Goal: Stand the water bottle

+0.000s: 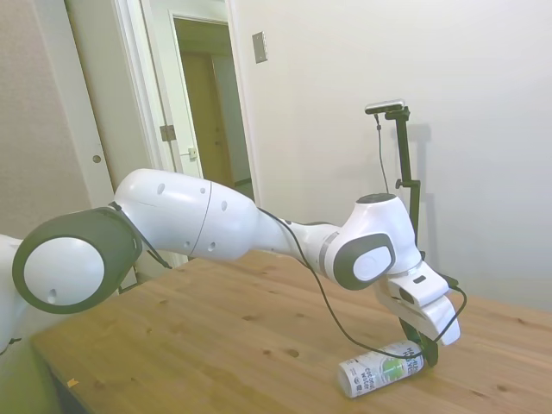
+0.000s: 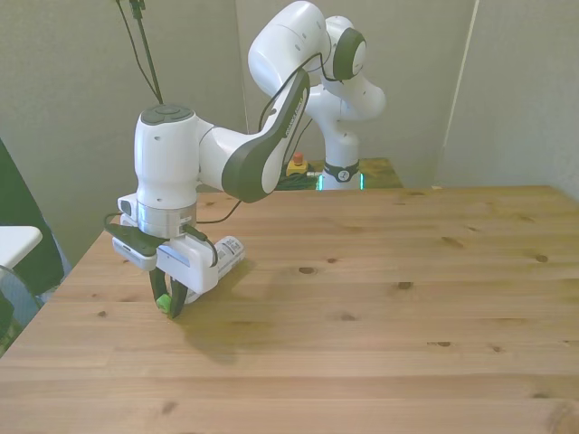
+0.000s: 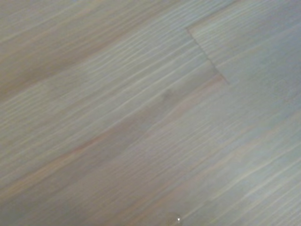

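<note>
— One water bottle (image 1: 379,373) lies on its side on the wooden table (image 1: 216,345), lower right of the side view; we count a single bottle and a single white arm (image 1: 224,228).

— Which way does it point?

— Its long axis runs flat along the tabletop. In the side view the base faces the lower left of the frame and the neck end tips toward the right, under the gripper (image 1: 429,349). In the front view the green cap (image 2: 163,304) sits at the lower left of the frame, with the white body (image 2: 230,250) reaching back up and to the right behind the hand.

— How does it look?

— Small and slim, with a white wrap label carrying green graphics and dark lettering. We can read only some of the words.

— And the gripper (image 2: 168,303)?

— We see the dark fingers (image 2: 177,298) standing on either side of the cap end, low by the table. Whether they are pressed on it, we cannot tell.

— The wrist view?

— Only blurred wood grain (image 3: 141,117); no bottle in it.
</note>
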Controlling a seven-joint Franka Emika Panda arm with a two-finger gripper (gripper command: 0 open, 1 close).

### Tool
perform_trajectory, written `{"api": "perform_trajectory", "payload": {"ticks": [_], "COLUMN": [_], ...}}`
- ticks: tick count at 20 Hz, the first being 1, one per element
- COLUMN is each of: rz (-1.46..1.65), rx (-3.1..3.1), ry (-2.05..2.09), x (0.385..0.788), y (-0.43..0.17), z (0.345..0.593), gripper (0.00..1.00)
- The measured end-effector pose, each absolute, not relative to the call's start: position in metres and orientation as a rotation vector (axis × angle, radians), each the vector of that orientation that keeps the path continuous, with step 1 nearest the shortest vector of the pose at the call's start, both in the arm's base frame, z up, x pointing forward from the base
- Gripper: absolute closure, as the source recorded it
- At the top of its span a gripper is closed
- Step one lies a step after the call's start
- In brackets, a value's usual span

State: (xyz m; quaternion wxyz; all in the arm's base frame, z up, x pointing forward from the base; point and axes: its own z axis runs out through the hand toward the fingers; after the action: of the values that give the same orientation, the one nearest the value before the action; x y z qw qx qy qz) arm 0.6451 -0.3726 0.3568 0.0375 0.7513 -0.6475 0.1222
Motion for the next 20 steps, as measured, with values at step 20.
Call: {"api": "perform_trajectory", "payload": {"ticks": [20], "rz": [1.07], "rx": [2.082], "ry": [-2.215], "x": [0.622], "y": [-0.222], "z": [0.538], "gripper": [1.0]}}
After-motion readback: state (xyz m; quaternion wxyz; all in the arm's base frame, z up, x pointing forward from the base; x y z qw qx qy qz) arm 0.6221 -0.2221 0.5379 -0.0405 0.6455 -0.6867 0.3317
